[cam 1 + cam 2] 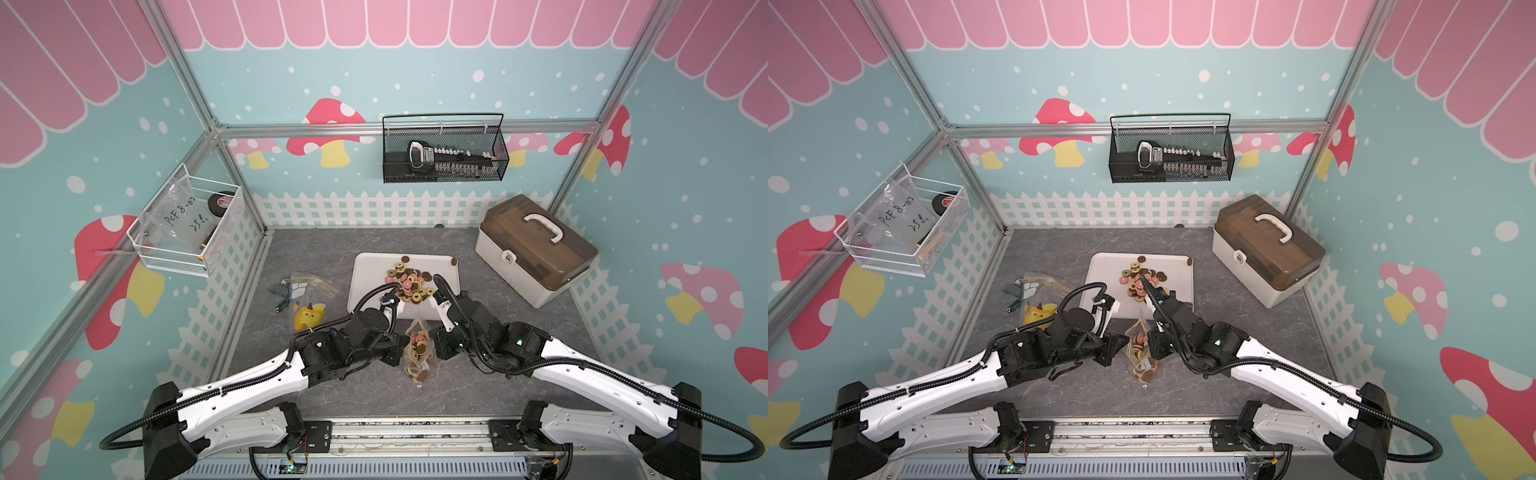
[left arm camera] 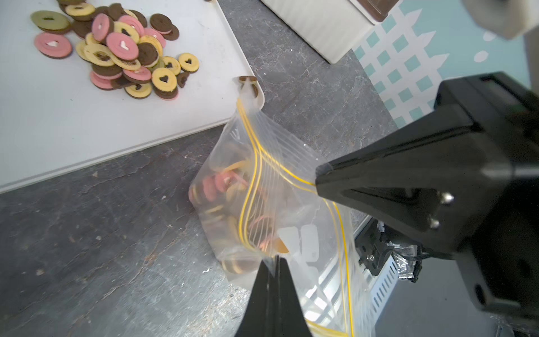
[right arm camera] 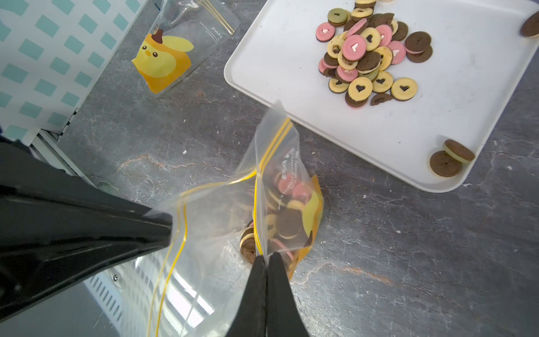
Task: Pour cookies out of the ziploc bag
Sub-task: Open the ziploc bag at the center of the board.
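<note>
Shut tight, my left gripper point(image 2: 273, 259) pinches the bag point(image 2: 233, 163) at its yellow zip rim. My right gripper point(image 3: 266, 258) is closed on the rim opposite, so the mouth is spread between the two. In both top views the bag is held up over the grey table point(image 1: 478, 257) between my wrists, just short of the tray's point(image 1: 365, 270) near edge, with one corner poking up toward that edge. I cannot tell whether it touches.

Some cookies point(image 3: 288, 217) sit inside the bag, bunched at its bottom: brown, pink and yellow. More are heaped on the tray, with a few strays along its rim.

Further out, a second bag point(image 1: 309, 316) with a duck print lies flat to the left of the tray. A box point(image 1: 536, 253) with a brown lid stands to the right.
</note>
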Controlling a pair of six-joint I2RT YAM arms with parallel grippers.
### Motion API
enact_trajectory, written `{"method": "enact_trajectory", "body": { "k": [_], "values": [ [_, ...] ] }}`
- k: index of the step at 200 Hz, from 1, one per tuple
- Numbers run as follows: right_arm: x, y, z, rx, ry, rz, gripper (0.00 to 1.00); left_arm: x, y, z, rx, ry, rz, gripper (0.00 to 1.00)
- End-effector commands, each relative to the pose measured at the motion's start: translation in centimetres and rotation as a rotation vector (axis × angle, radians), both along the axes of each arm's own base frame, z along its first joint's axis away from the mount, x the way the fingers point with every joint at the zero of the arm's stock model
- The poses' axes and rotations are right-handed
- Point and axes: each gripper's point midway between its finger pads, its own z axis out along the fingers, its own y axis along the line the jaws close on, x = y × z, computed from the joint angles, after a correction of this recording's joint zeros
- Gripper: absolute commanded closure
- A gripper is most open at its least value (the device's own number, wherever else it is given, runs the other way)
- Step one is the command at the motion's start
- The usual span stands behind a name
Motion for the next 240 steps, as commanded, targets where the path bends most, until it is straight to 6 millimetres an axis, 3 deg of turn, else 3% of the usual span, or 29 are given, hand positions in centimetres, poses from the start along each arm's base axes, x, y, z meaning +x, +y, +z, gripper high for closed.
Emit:
{"method": "enact_trajectory", "body": {
  "k": [1,78,120,145,187,240],
  "values": [
    [0.7,-0.1,1.6,-0.013,-0.052,-0.014,1.00,0.8,1.5,3.3,-0.010,-0.088,0.046,1.00],
    [2.3,1.0,3.3,-0.017,-0.110,-0.022,1.00,0.9,4.3,4.7,0.010,-0.133,0.102,1.00],
    [3.1,1.2,2.7,-0.050,-0.123,-0.039,1.00,1.5,5.3,3.8,0.030,-0.127,0.135,1.00],
    [2.9,2.2,2.2,-0.029,-0.107,0.002,1.00,1.6,4.9,2.8,0.023,-0.116,0.130,1.00],
    [2.2,4.2,0.9,0.007,-0.042,0.074,0.85,1.8,3.8,0.2,0.035,-0.082,0.112,1.00],
    [2.3,4.4,3.2,0.061,-0.060,0.095,0.56,1.7,3.4,0.2,0.012,-0.073,0.099,1.00]
  ]
}}
